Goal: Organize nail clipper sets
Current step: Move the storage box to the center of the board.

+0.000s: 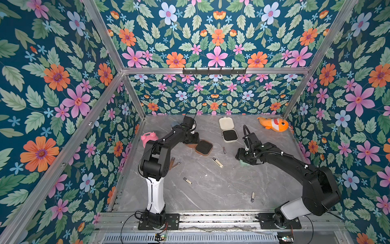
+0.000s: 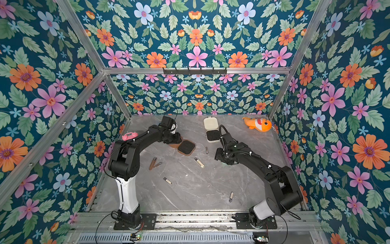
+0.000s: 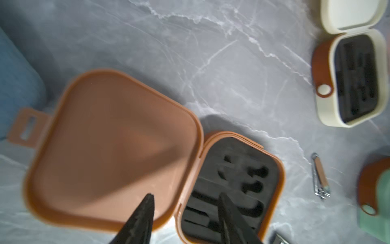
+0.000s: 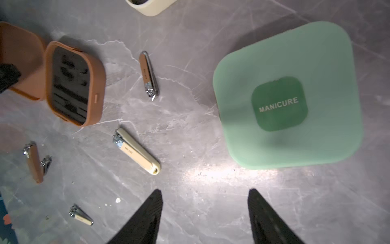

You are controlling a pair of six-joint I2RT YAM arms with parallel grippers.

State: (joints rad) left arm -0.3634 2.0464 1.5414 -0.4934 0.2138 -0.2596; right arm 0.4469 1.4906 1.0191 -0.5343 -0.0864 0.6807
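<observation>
Barely started: brown case (image 3: 114,143) and cream case (image 3: 326,109) lie open, inserts empty; mint case (image 4: 287,63) sits shut; clippers (image 4: 137,151) lie scattered on the table (image 1: 211,190). Left gripper (image 3: 187,195) and right gripper (image 4: 204,191) gape, empty.

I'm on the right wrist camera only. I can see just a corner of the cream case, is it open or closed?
Observer: Open. The cream case has its lid folded flat back and its black insert facing up.
Operator: Any clippers out of my view?
Observer: Yes, one. A clipper lies alone at the front right of the table, apart from the rest.
Operator: And what's the left hand doing?
Observer: The left hand hovers over the open brown case with its jaws apart. It straddles the edge where the lid meets the base and holds nothing.
</observation>
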